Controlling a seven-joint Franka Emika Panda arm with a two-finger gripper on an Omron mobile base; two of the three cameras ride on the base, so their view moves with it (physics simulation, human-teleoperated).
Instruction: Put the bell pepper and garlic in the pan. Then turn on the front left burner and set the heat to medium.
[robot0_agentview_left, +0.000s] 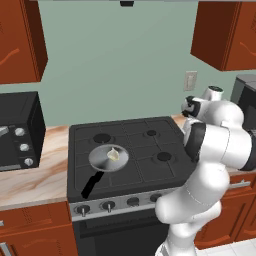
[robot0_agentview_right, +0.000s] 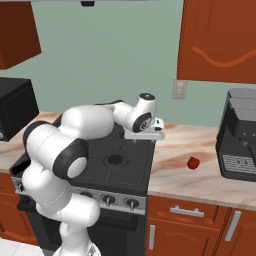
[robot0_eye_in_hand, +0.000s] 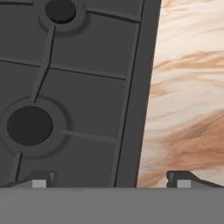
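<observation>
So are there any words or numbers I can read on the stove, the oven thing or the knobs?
None can be read.
The stove knobs show no readable marks.
The toaster oven dials look plain.
The coffee machine panel is too blurred to read.

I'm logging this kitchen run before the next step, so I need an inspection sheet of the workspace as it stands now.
Surface: black stove set in a marbled counter.
Job's things: garlic lies in the pan, which sits on the front left burner; bell pepper lies on the counter right of the stove, not in the pan.
Clutter: toaster oven on the left counter; dark appliance on the right.
Grippers: pincer open, empty, above the stove's right edge.
Cables: nothing seen.
Surroundings: red-brown cabinets, green wall, wall outlet, stove knobs.
</observation>
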